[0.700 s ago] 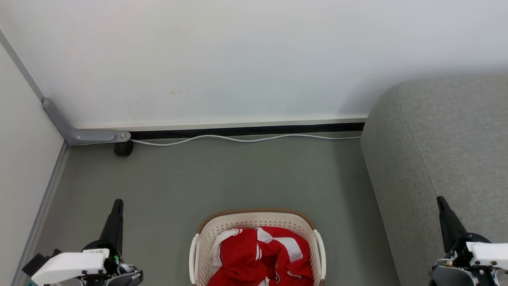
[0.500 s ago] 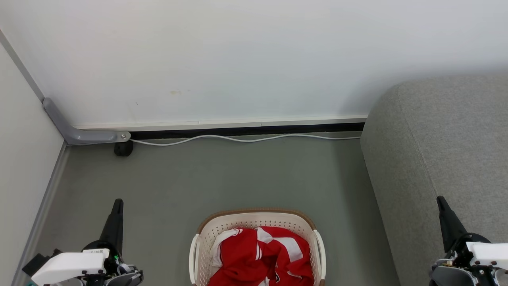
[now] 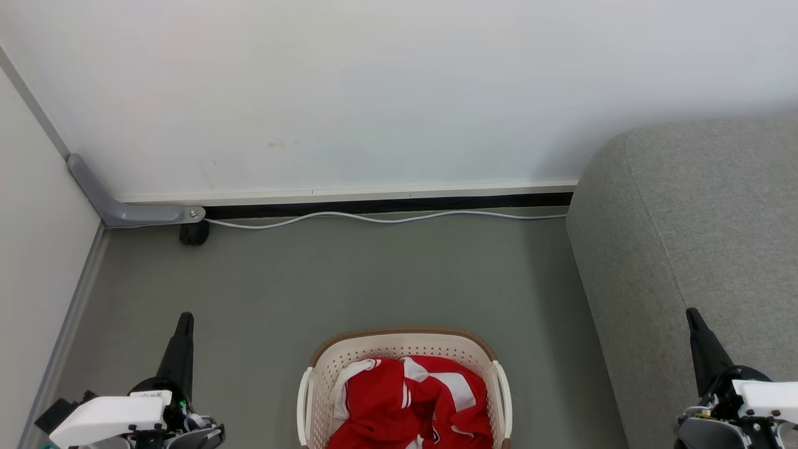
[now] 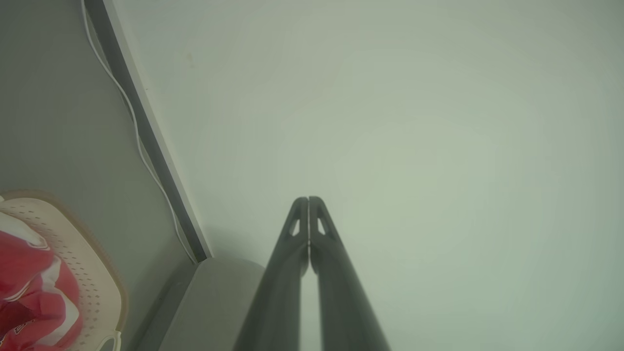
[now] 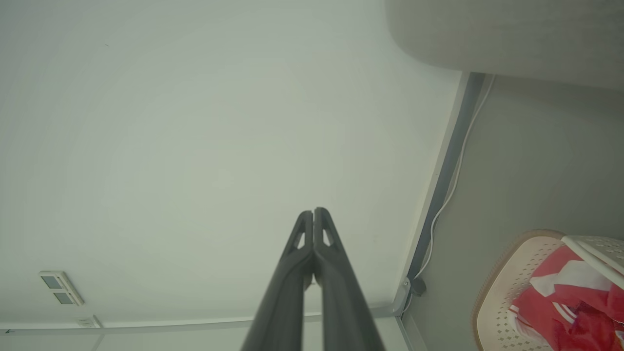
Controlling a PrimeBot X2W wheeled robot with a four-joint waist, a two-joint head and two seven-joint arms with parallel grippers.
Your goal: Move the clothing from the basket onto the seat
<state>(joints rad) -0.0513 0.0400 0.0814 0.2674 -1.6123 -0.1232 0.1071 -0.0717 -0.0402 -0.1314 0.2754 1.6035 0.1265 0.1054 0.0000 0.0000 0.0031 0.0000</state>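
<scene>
We judge the first pick not yet started: the clothing lies in the basket near the seat. Our left gripper and right gripper have their fingers closed and empty; one must open and reach down.

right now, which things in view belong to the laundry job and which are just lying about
Job: red clothing, basket holding it, grey seat, left claw and right claw, both shut and empty.
Lying about: white cable, grey bracket, small black round thing by the wall.
</scene>
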